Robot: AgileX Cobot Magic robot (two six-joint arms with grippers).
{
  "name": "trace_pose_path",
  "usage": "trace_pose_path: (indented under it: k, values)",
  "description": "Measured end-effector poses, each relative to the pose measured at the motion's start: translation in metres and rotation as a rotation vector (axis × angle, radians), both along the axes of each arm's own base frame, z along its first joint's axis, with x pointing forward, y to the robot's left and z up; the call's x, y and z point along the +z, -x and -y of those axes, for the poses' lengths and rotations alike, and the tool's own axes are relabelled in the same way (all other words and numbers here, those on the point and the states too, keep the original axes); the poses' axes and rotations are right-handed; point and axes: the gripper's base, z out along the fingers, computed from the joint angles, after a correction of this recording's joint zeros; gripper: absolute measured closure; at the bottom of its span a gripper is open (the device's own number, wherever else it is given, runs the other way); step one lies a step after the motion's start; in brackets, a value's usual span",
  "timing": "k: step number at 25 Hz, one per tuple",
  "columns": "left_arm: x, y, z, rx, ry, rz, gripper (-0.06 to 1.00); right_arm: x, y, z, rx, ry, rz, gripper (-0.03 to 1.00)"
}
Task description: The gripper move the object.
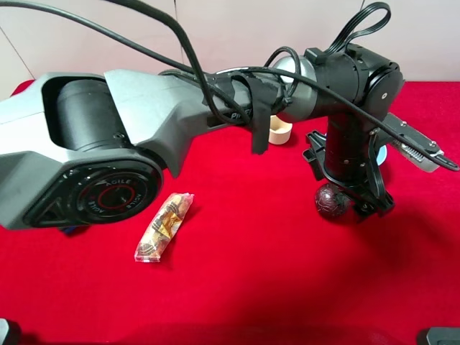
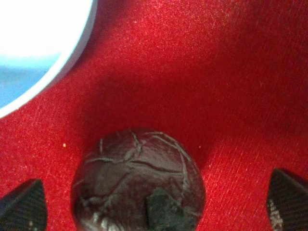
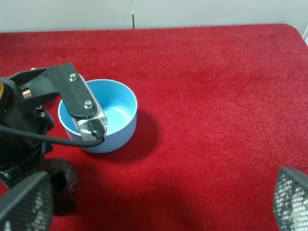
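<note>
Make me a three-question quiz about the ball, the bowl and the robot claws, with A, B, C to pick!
1. What colour is the bowl? A blue; B green; C yellow.
2. Where is the ball? A in the bowl; B lifted in the air; C on the red cloth, between the left gripper fingers.
3. How is the right gripper? A shut on the ball; B wide open, holding nothing; C shut on the bowl.
Answers: 1 A: its wall is blue. 2 C: the left wrist view shows a finger on each side of it. 3 B: its fingertips stand far apart.
</note>
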Motion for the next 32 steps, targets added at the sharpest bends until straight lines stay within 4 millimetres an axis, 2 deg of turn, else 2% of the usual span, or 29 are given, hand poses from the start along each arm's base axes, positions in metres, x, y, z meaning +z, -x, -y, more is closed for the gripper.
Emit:
trace_pose_path:
  k: [6, 13, 24, 32]
  values:
    - [0.002, 0.000, 0.000, -0.001, -0.003, -0.002, 0.02, 0.000, 0.000, 0.000, 0.000, 0.000, 0.000, 0.27]
    - [0.019, 0.002, -0.003, 0.002, -0.049, -0.029, 0.02, 0.000, 0.000, 0.000, 0.000, 0.000, 0.000, 0.27]
    - [0.055, 0.001, 0.000, 0.004, 0.029, 0.002, 0.02, 0.000, 0.000, 0.000, 0.000, 0.000, 0.000, 0.27]
    - [0.093, 0.001, -0.006, 0.005, 0.075, 0.067, 0.02, 0.000, 0.000, 0.000, 0.000, 0.000, 0.000, 0.27]
